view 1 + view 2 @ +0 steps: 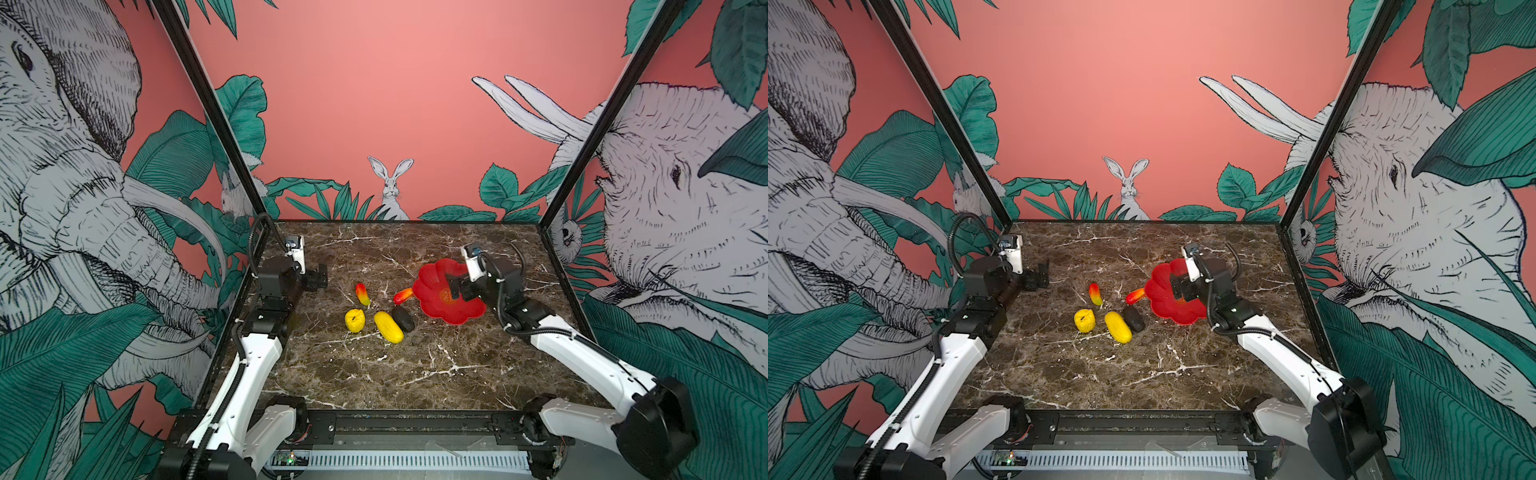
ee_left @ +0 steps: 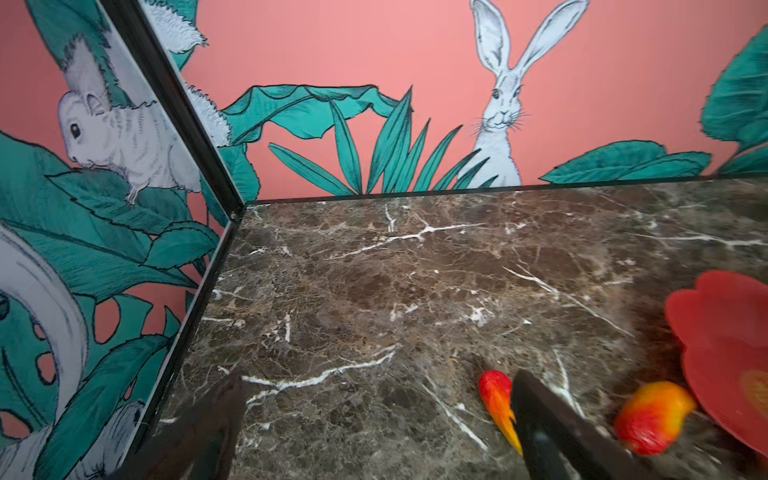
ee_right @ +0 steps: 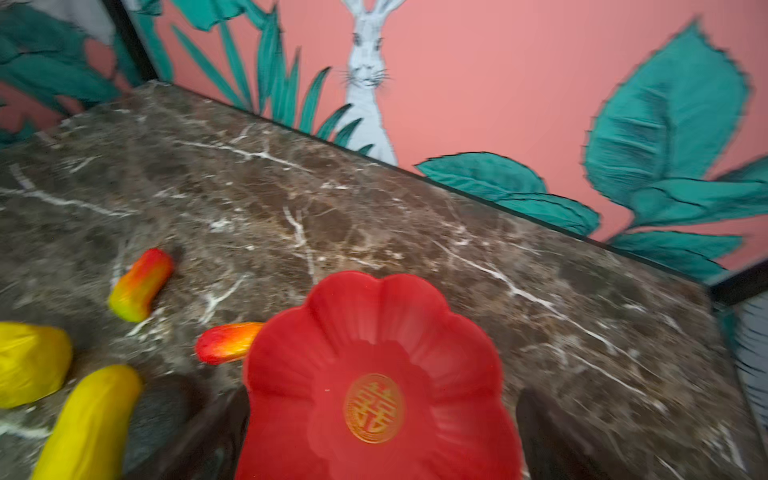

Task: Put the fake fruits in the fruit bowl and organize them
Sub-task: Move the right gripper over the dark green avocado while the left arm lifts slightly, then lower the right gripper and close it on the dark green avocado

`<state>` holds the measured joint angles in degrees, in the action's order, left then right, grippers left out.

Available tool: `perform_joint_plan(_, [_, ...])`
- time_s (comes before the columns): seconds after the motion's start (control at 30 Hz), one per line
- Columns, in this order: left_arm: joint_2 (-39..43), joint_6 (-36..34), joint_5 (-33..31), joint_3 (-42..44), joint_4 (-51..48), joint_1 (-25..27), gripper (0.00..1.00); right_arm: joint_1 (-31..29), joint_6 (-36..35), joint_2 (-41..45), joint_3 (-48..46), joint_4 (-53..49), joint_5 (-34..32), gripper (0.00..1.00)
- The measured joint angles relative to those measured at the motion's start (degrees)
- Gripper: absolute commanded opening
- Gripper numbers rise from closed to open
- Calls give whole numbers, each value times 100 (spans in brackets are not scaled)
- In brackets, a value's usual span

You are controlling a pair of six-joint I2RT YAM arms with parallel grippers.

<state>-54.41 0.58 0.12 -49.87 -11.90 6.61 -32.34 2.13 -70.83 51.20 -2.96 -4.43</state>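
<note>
Red, flower-shaped fruit bowl (image 1: 430, 303) is set on the marble desk (image 1: 374, 374), right of centre. Right gripper (image 1: 453, 286) is held over it, jaws spread wide. Left gripper (image 1: 319, 277) is seen at the left, jaws parted. Laid outside the bowl: round yellow fruit (image 1: 354, 320), long yellow fruit (image 1: 388, 327), black fruit (image 1: 402, 318), red-orange fruit (image 1: 363, 294), second red-orange fruit (image 1: 403, 295) against the rim.

The brown marble-patterned desk (image 1: 374, 374) looks polished and smooth. The flower-shaped red plastic fruit bowl (image 1: 430, 282) is glossy. The black oval fake fruit (image 1: 403, 319) is matt and rough, the long yellow oval fake fruit (image 1: 388, 327) faintly shiny.
</note>
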Motion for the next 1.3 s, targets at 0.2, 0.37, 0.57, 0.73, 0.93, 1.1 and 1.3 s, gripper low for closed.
perform_joint_plan(0.2, [662,-369,675,-540,-1263,0,100,-1003,83,-1342,1331,-1132,138,99])
perform_joint_plan(0.37, [1272,-704,1145,-13,-1434,0,100,-1613,216,-2225,1746,-1513,378,96])
perform_joint_plan(0.57, [1268,-881,1471,203,-1502,0,100,-1882,415,-2837,1902,-1690,522,76])
perform_joint_plan(0.73, [1423,-940,1508,225,-1502,0,100,-1884,564,-2988,1902,-1759,511,65])
perform_joint_plan(0.93, [1414,-964,1521,229,-1502,0,100,-1882,667,-3165,1902,-1749,487,57])
perform_joint_plan(1.1, [1410,-966,1519,234,-1502,0,100,-1834,767,-3458,1902,-1725,487,54])
perform_joint_plan(1.3, [1410,-966,1519,234,-1499,0,100,-1696,907,-3598,1915,-1550,549,51])
